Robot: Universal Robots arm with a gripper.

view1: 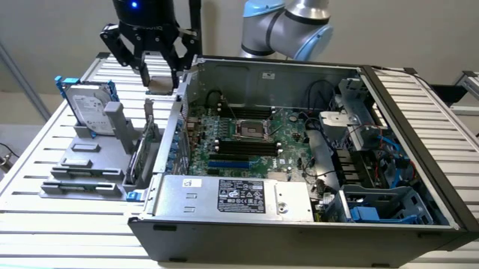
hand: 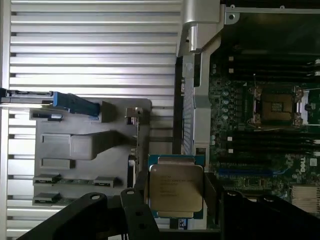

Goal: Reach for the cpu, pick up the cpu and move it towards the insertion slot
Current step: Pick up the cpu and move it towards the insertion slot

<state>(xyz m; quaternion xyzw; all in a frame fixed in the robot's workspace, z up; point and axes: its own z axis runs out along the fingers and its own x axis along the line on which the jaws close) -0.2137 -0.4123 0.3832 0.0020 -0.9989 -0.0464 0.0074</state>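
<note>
My gripper (view1: 160,83) hangs above the slatted table, just outside the open computer case's wall on the exterior view's left. It is shut on the cpu (view1: 159,84), a small flat square chip. In the wrist view the cpu (hand: 176,192) shows its silver-grey metal top, gripped on two opposite edges by the black fingers (hand: 134,202). The insertion slot (view1: 253,130) is the square socket with a shiny frame and dark centre on the motherboard. It lies inside the case, lower and toward the exterior view's right of the chip. The wrist view shows the slot (hand: 276,105) uncovered.
A silver hard drive with blue rails (view1: 91,109) stands upright in a grey fixture (view1: 82,168) on the slatted table (view1: 45,134). The case wall (view1: 179,112) rises between gripper and motherboard. Black memory slots (view1: 243,148), a power supply (view1: 232,196) and cables (view1: 359,151) sit inside the case.
</note>
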